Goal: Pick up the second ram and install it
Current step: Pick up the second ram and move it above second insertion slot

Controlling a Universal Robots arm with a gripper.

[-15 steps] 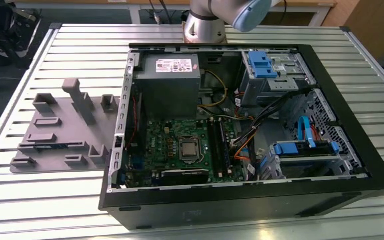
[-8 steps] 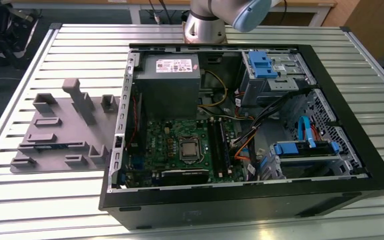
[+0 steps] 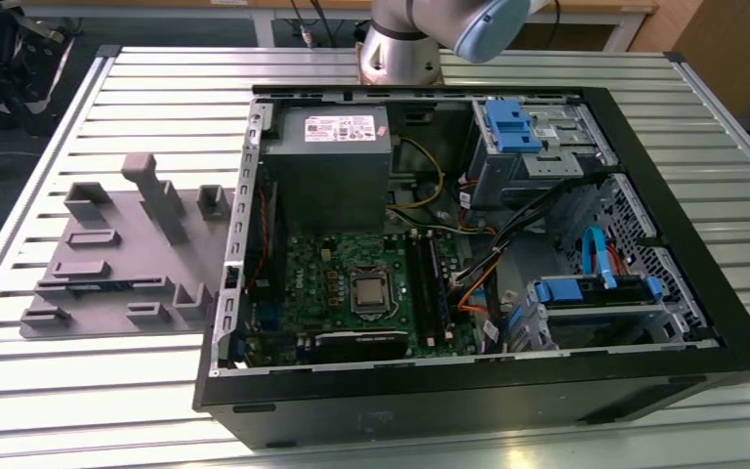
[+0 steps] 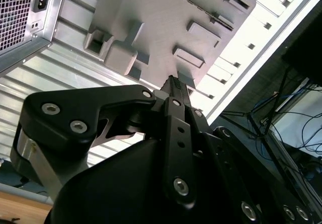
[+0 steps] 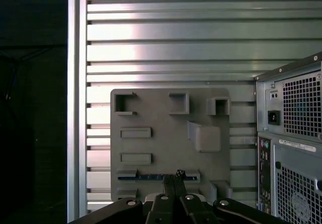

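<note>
The second ram (image 5: pixel 151 176) is a thin blue strip lying in a long slot of the grey holder tray (image 5: pixel 161 118), near the tray edge closest to my camera. In the exterior view the same slot (image 3: pixel 102 284) runs along the tray (image 3: pixel 114 254) at the exterior view's left, beside the open computer case (image 3: pixel 479 254). My gripper (image 5: pixel 174 178) hangs well above the tray, its two fingers pressed together with nothing between them, not yet lined up over the ram's middle. In the second wrist view the shut fingers (image 4: pixel 173 83) point down at the tray (image 4: pixel 166 27).
The motherboard (image 3: pixel 362 283) lies inside the case, with dark memory slots (image 3: pixel 425 278) beside the processor socket. A grey power supply (image 3: pixel 329 161), blue drive cages (image 3: pixel 519 127) and loose cables (image 3: pixel 506 234) stand around it. The case's rear panel (image 5: pixel 292 143) rises beside the tray. The ribbed metal table (image 3: pixel 102 391) carries everything.
</note>
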